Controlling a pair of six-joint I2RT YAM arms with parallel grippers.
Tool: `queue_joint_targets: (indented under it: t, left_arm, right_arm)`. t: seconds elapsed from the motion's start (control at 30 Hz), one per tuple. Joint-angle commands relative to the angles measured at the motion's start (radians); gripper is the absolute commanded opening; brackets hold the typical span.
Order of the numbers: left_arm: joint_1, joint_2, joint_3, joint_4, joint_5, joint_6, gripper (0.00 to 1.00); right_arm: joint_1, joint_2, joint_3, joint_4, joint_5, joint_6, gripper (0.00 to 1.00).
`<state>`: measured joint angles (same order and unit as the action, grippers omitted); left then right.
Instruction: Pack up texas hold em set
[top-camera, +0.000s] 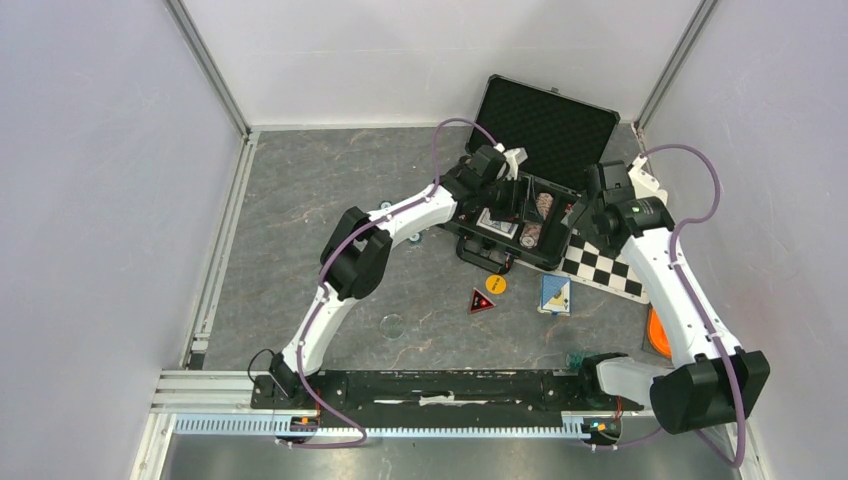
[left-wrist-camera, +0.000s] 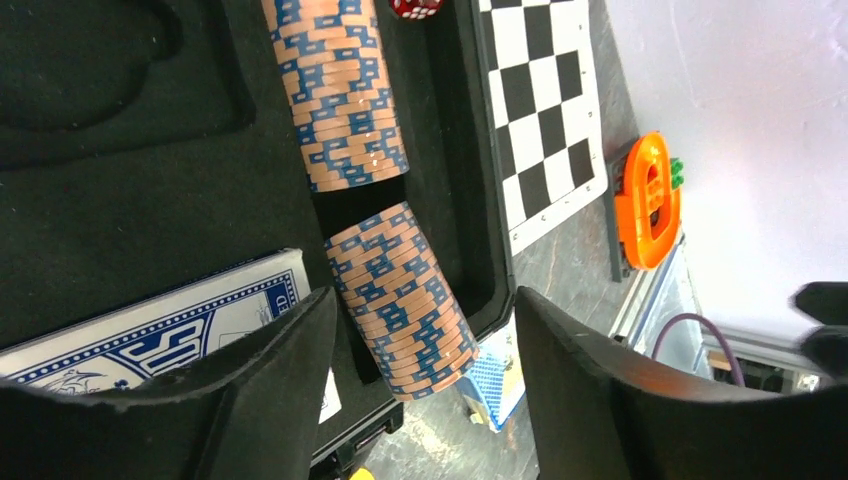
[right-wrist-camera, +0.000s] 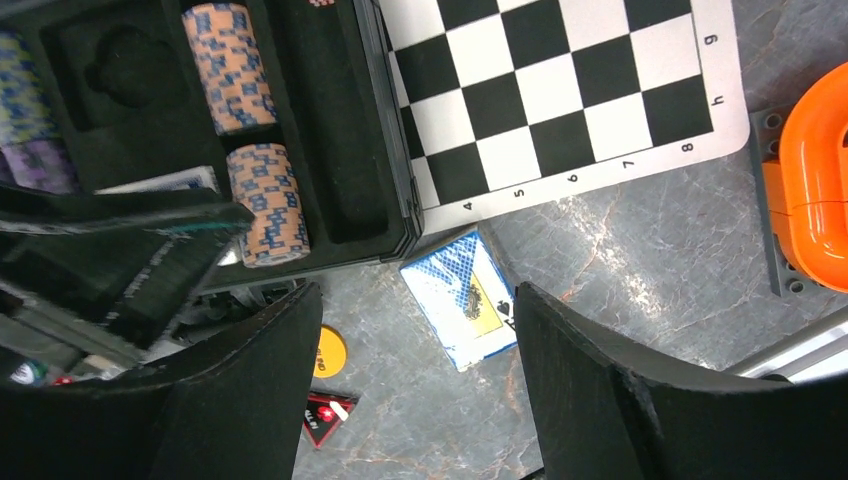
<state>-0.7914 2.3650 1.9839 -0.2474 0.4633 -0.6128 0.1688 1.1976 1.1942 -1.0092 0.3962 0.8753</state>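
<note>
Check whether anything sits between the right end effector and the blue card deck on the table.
Nothing visible does. The blue card deck lies flat on bare table under the open right end effector, beside the case and chessboard; the left end effector is over the case.

My blind spots
The left pincer (left-wrist-camera: 422, 300) covers part of the card box (left-wrist-camera: 170, 325); the top edge crops my red die (left-wrist-camera: 415, 6).
</note>
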Motion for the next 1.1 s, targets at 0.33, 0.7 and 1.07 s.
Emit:
queue_joint_targets:
  t: [0.33,0.7,1.07]
  left_arm:
    - [0.076,-0.260,-0.147,0.054,0.001,-0.030,0.73]
    - [0.266,-0.686,-0.586,0.044,0.014,0.022,0.72]
    - [0.402,-0.849,-0.752,-0.023,0.032,0.068,0.71]
  right_arm:
    - [-0.001,-0.036,-0.290,0.416,-0.384,-0.264,0.55]
    - [0.026,0.092,-0.378,0.650,-0.461,-0.223,0.31]
    - [0.026,0.261,-0.308,0.728,-0.404,-0.237,0.27]
